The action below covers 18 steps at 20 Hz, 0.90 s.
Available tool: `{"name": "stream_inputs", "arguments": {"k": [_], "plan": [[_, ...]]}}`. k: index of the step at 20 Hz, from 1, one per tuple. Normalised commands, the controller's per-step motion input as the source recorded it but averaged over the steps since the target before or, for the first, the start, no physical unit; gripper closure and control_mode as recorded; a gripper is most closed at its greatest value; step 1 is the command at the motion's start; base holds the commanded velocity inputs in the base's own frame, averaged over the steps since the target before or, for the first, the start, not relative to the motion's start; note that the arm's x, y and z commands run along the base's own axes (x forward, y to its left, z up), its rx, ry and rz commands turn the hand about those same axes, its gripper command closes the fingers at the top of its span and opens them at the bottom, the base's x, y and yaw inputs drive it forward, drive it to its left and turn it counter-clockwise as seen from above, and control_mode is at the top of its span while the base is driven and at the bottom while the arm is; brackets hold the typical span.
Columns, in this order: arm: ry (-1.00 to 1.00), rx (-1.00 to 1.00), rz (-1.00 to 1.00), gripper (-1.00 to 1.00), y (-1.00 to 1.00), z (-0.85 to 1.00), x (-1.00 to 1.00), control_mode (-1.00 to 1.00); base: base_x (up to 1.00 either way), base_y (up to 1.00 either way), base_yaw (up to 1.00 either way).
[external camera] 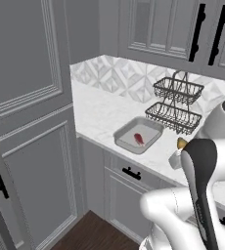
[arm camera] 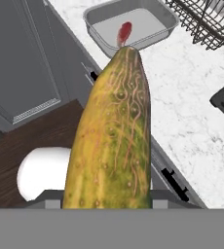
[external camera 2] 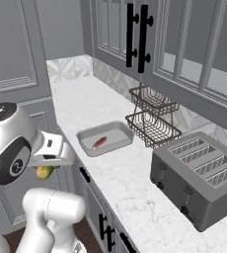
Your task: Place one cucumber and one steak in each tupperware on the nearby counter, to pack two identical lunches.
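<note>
no readable text, no labels, no brands, no numbers on anything

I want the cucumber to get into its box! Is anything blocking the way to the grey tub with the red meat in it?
Nothing visible does. The long yellow-green cucumber is held in my gripper, and bare white marble counter lies before the shallow grey tub.
</note>
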Motion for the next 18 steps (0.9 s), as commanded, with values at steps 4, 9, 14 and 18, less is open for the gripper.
{"name": "stream_inputs", "arguments": {"k": [4,9,14,18], "plan": [[0.00,0.00,0.00,1.00,0.00,0.00,0.00,1.00,0.01,0.00,0.00],[0.00,0.01,0.07,1.00,0.03,-0.14,0.63,-1.00,0.05,0.00,0.01],[0.00,0.05,0.09,1.00,0.05,-0.24,1.00,-1.00,0.00,0.00,0.00],[0.00,0.03,0.10,1.00,0.03,-0.43,0.98,-1.00,0.00,0.00,0.00]]}}
